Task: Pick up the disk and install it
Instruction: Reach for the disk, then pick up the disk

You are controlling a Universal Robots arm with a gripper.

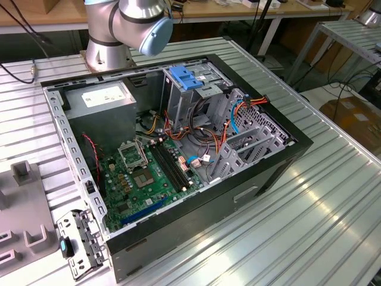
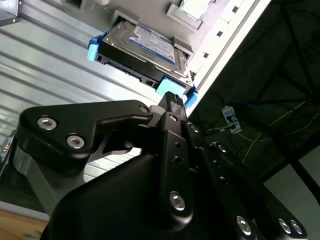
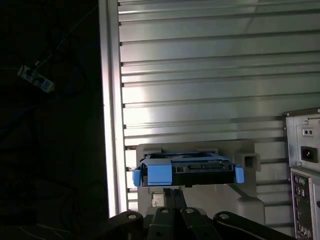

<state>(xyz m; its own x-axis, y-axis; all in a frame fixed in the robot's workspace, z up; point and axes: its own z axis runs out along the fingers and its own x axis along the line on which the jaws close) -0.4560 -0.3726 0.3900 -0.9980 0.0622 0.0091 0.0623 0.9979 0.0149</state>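
Ribbed metal tabletop (image 1: pixel 286 196), seen in part in the exterior view, carrying an open computer case (image 1: pixel 268 173) that lies on its side with its boards and cables exposed. A light-blue bracket (image 1: pixel 184 77) sits on the drive cage at the far side of the case. The arm (image 1: pixel 128 18) rises from its base at the tabletop's far edge, behind the case.

In both wrist views a grey holder (image 3: pixel 247 200) rests on the tabletop close to one long edge, beyond which the floor is dark. The rear panel of the case stands just beside the holder in the first wrist view.

The disk (image 2: pixel 145 47) stands upright in this holder, not yet lifted. Its label face is turned outward and a blue rail shows at each side (image 3: pixel 187 170).

The gripper (image 2: pixel 172 97) appears drawn together with nothing clamped between its jaws. Its tip is just short of the disk's near end, by the corner of a blue rail. In the first wrist view the same tip (image 3: pixel 172 192) sits under the middle of that end. Contact cannot be told.

Key relation: the disk lies straight ahead of the gripper and presents its short end to it. Its long axis is therefore judged to run directly away from the tip, down into the holder.
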